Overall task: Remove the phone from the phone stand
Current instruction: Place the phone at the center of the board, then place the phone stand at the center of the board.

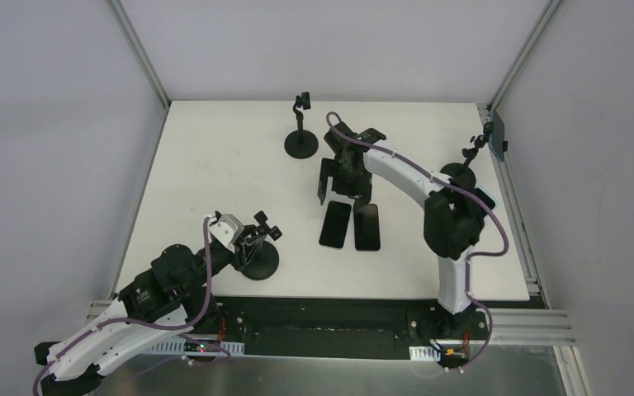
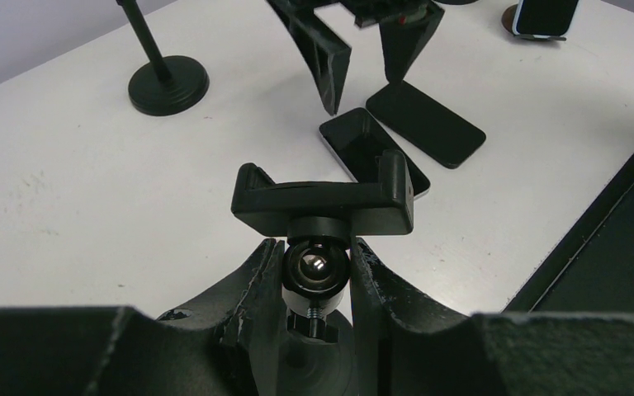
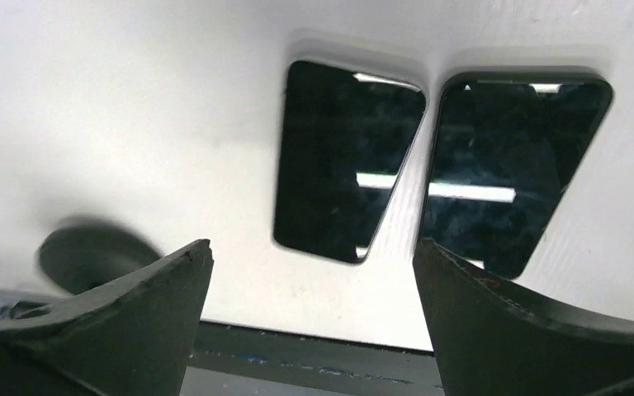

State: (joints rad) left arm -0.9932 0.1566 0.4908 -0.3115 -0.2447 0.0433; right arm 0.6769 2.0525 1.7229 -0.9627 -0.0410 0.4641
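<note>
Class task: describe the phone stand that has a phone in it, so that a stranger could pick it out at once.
Start at the white table and go to its far right edge. There a black stand holds a phone up off the surface. The far-middle stand and the near-left stand have empty cradles, and the two other phones lie flat mid-table.

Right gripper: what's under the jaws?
Below the right gripper, jaws open: one phone and a second phone, flat, side by side on the table. Anything beneath the phones is covered.
</note>
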